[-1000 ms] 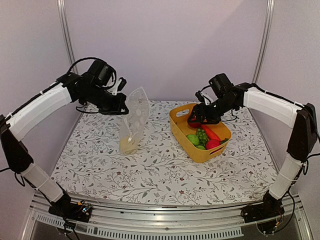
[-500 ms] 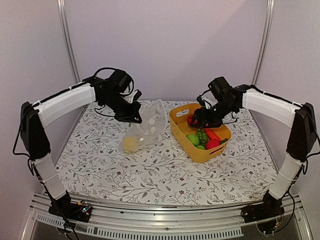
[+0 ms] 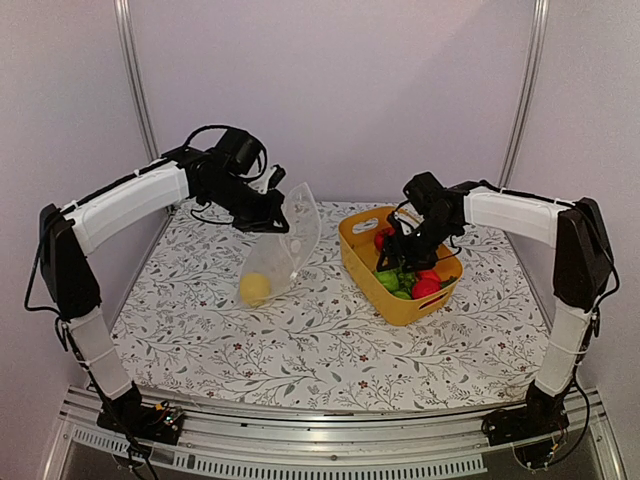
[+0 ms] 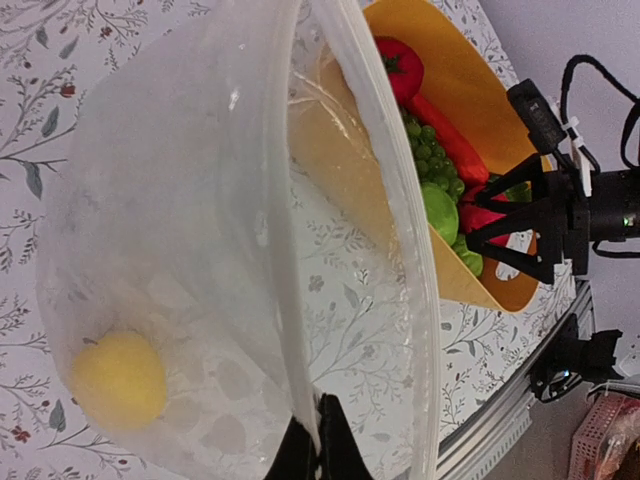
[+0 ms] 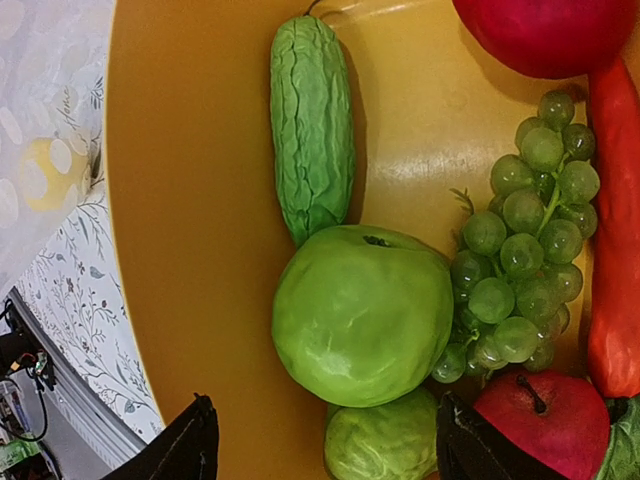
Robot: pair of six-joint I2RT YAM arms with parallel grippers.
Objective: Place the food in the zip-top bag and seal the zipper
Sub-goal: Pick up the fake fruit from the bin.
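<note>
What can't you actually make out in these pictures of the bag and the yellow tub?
- Top view: the right gripper is down in the yellow tub. Its own wrist hides the fingertips, so contact with any food cannot be told.
- Left wrist view: the left gripper is cut off by the bottom edge. The zip-top bag blurs and covers the tub's near side.
- Right wrist view: the red fruit is cut off by the top edge, so its kind is unclear.

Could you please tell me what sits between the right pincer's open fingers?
In the right wrist view, a small green ball, with a green apple just ahead.
</note>
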